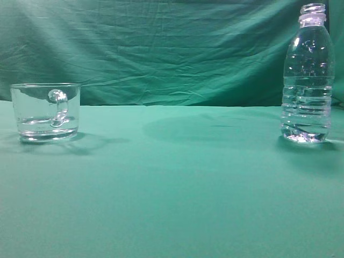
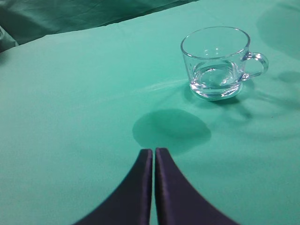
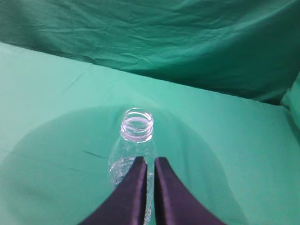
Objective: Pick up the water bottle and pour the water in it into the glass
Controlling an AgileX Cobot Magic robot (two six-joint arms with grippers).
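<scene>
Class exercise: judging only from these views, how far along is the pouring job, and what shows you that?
Essentially finished. The glass mug holds a thin layer of clear liquid at the bottom. The water bottle stands upright, uncapped, on the green cloth, ungripped. In hand: the right gripper hangs above the bottle, fingers together; the left gripper is shut, short of the mug. Grasping, lifting and pouring are all done.

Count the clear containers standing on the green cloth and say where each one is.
2. A short clear glass mug with a looped handle stands at the left of the exterior view; a taller, uncapped clear plastic bottle stands at the far right. Nothing appears to hide another.
</scene>
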